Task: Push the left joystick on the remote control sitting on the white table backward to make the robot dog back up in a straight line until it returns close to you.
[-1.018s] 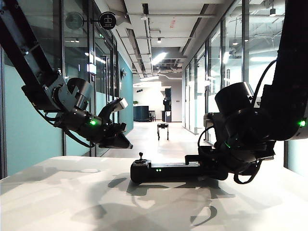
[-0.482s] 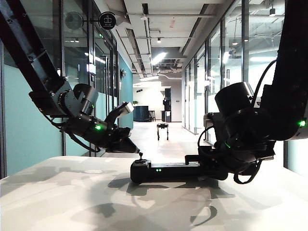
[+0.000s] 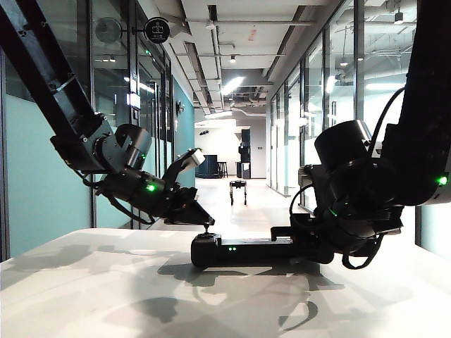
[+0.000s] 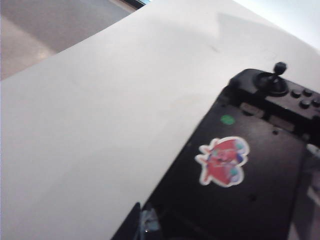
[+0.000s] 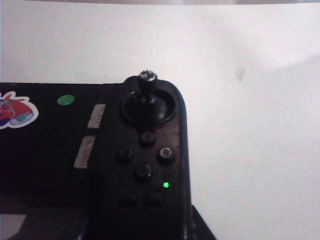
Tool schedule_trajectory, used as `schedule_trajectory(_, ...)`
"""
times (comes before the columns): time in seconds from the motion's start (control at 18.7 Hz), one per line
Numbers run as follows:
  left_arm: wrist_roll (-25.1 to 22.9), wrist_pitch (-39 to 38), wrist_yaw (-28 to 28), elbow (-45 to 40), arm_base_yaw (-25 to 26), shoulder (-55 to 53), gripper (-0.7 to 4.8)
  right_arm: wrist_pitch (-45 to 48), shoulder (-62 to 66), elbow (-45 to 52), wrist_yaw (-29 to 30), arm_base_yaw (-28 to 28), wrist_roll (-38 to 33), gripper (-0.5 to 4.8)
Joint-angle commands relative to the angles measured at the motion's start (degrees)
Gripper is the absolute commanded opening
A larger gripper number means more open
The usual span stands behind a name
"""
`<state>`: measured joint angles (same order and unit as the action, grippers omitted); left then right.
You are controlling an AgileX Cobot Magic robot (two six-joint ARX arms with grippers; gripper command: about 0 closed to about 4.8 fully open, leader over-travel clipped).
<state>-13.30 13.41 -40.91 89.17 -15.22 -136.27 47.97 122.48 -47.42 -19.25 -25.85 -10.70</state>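
Note:
The black remote control lies on the white table. My left gripper looks shut to a point. It hangs tilted down, its tip right over the left joystick; contact cannot be made out. My right gripper is shut on the remote control's right end, and one of its fingers lies along the casing. The left wrist view shows the remote's pinkish sticker and the far stick; the left joystick is hidden there. The robot dog stands small, far down the corridor.
The right stick stands upright above several round buttons and a green light. Glass walls line both sides of the corridor beyond the table's far edge. The right arm's bulky wrist looms over the remote's right end.
My left gripper has moved right and slightly down, from left of the remote to over its left joystick. The right arm, the remote and the robot dog have stayed put.

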Motion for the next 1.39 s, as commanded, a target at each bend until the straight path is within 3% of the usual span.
schedule_trajectory(0.05,-0.33,0.37,-0.46,0.04,-0.04,0.15,-0.06,1.60,-0.35,-0.22,-0.35,-0.04,-0.72,1.98)
schedule_trajectory(1.39,-7.74,-2.82,-4.94,0.39,-0.02,-0.48,-0.06,1.55,-0.35,-0.22,-1.68,-0.04,-1.36,1.98)
